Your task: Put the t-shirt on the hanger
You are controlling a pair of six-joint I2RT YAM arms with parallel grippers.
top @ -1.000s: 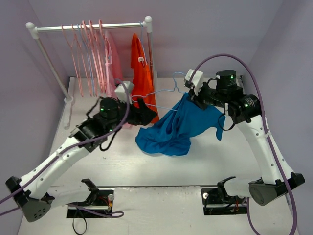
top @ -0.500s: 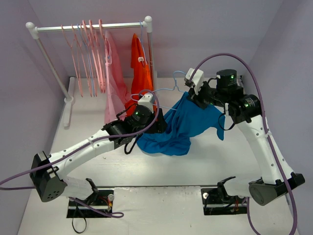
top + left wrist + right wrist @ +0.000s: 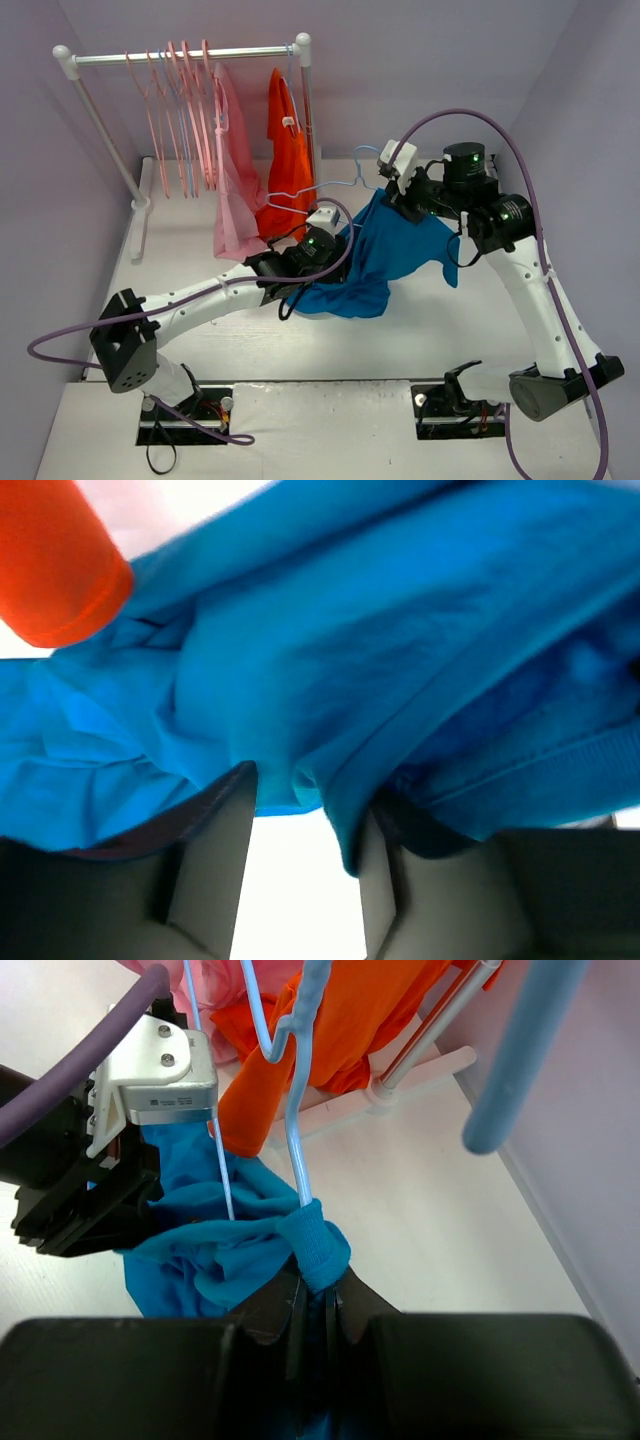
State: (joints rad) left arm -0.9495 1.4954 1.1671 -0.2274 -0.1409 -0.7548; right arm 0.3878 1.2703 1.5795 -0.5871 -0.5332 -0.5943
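The bright blue t-shirt (image 3: pixel 375 262) hangs in a bunch from the pale blue hanger (image 3: pixel 325 186), its lower part resting on the table. My right gripper (image 3: pixel 397 197) is shut on the hanger wire (image 3: pixel 297 1130) together with the shirt's ribbed collar (image 3: pixel 322 1245); in the right wrist view the jaws (image 3: pixel 318 1295) are closed with the wire between them. My left gripper (image 3: pixel 335 247) is open at the shirt's left edge. In the left wrist view blue cloth (image 3: pixel 380 630) lies beyond the fingertips (image 3: pixel 215 850), and a hem fold hangs by the right one.
A white clothes rack (image 3: pixel 180 55) stands at the back left with several pink hangers (image 3: pixel 175 120), a pale pink garment (image 3: pixel 235 190) and an orange garment (image 3: pixel 288 160). The orange cloth (image 3: pixel 50 560) is close to my left gripper. Purple walls enclose the table.
My left arm has swung right, from in front of the pink garment to the shirt's left edge. The right arm, hanger and shirt have stayed put.
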